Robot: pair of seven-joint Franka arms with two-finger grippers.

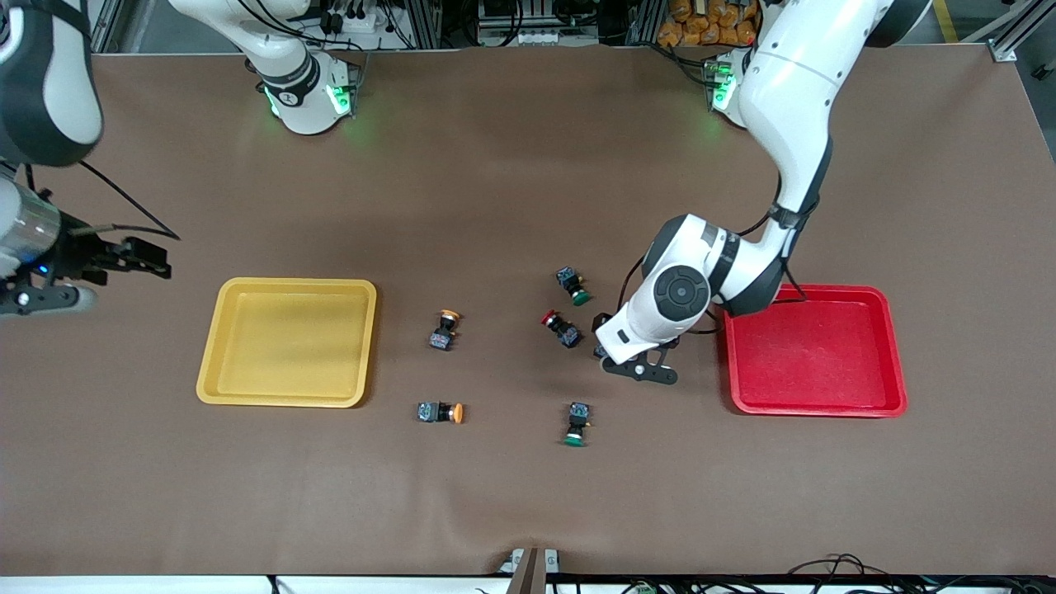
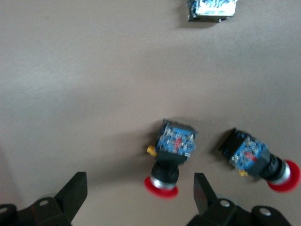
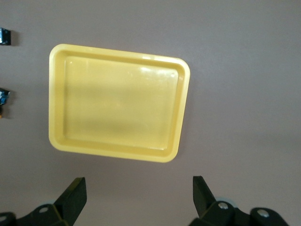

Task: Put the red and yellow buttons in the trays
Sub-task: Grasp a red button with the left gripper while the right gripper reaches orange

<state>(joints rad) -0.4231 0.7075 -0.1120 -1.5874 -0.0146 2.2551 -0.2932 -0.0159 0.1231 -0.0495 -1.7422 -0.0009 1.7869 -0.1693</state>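
My left gripper [image 2: 139, 188] is open, low over the table beside the red tray [image 1: 817, 396]. One red button [image 2: 171, 153] lies on its side between the open fingers, cap toward the gripper, not gripped. In the front view my left hand [image 1: 639, 363] hides most of it. The second red button [image 2: 258, 160] lies beside it, outside the fingers [image 1: 563, 328]. Two yellow buttons [image 1: 445, 330] [image 1: 440, 412] lie beside the yellow tray [image 1: 285, 396]. Both trays are empty. My right gripper [image 3: 139, 188] is open and empty, held high beside the yellow tray [image 3: 117, 153] at the right arm's end.
Two green-capped switches lie on the table: one [image 1: 573, 285] farther from the front camera than the red buttons, one [image 1: 577, 423] nearer. Another switch's dark body [image 2: 211, 9] shows at the edge of the left wrist view. The brown table [image 1: 528, 165] is bare around them.
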